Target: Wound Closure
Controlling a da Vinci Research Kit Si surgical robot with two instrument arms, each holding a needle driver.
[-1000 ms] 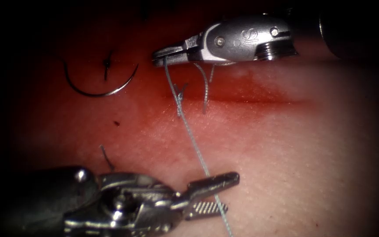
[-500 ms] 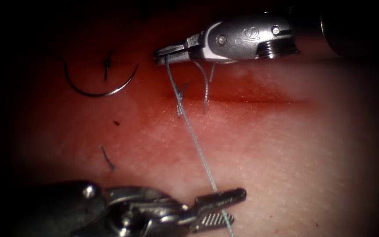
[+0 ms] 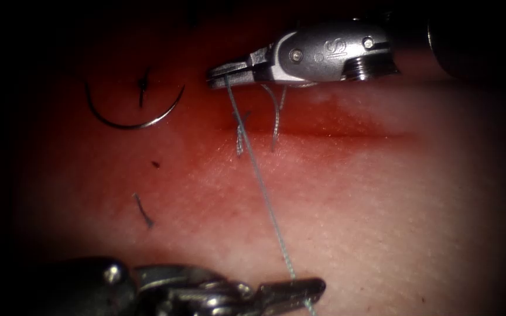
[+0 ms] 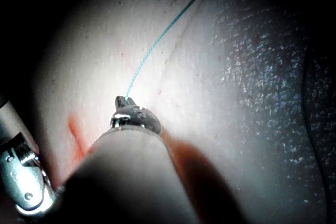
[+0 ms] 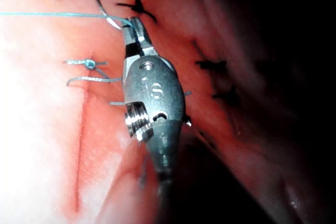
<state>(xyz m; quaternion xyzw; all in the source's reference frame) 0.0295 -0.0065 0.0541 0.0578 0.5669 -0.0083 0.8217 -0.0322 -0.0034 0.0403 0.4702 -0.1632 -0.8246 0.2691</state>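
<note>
While the pale blue-grey suture thread (image 3: 263, 193) is stretched in a straight slanting line across the tissue, it is gripped at both ends. Its upper end is pinched in the pressed-together jaws of the silver right needle driver (image 3: 225, 75), which is seen above the cut; the same grip is seen in the right wrist view, where the right tool's tip (image 5: 132, 27) is clamped on the thread (image 5: 52, 14). The lower end is held by the steel left needle driver (image 3: 300, 288), whose jaws are closed on it below the cut, and in the left wrist view the thread (image 4: 157, 45) is seen running out of that tool's tip (image 4: 126, 102). A line held taut between two tools on opposite sides of the cut is judged to be under tension.

A knotted stitch (image 3: 239, 136) with short tails is seen on the dark red horizontal cut (image 3: 323, 133) in the pink pork tissue (image 3: 382, 205), beneath the taut strand. The thin curved steel needle (image 3: 133, 120) is left lying free on the tissue, well to the left of the cut's end, held by neither tool and not driven in. A short dark cut thread end (image 3: 143, 212) is seen lying loose nearby.
</note>
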